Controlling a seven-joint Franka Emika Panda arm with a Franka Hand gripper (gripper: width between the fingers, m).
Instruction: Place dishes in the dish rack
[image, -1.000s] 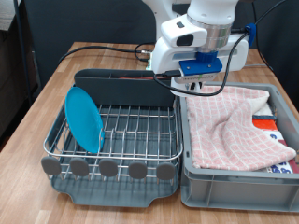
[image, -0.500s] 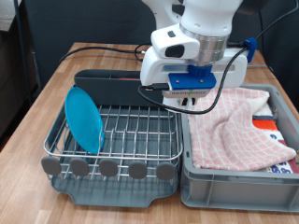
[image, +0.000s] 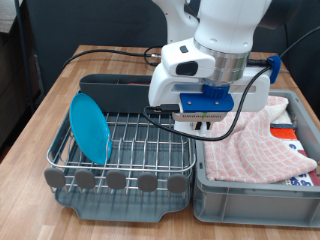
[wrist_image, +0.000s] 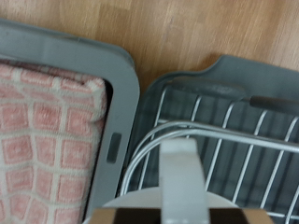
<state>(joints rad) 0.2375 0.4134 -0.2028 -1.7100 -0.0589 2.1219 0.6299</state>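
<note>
The dish rack (image: 130, 140) is blocked only along its left side, where the light-blue plate (image: 90, 126) stands on edge in the wires, while the rest of the wire grid, from the middle to the right edge, is left open from above. Access to that right edge and to the near-left corner of the grey bin (image: 205, 190) is narrowed by the gripper (image: 203, 124), which hangs low over the seam between them. The bin's interior is filled by the pink-and-white checked cloth (image: 255, 140), and the rack's near rim is lined by round grey knobs (image: 118, 180).
</note>
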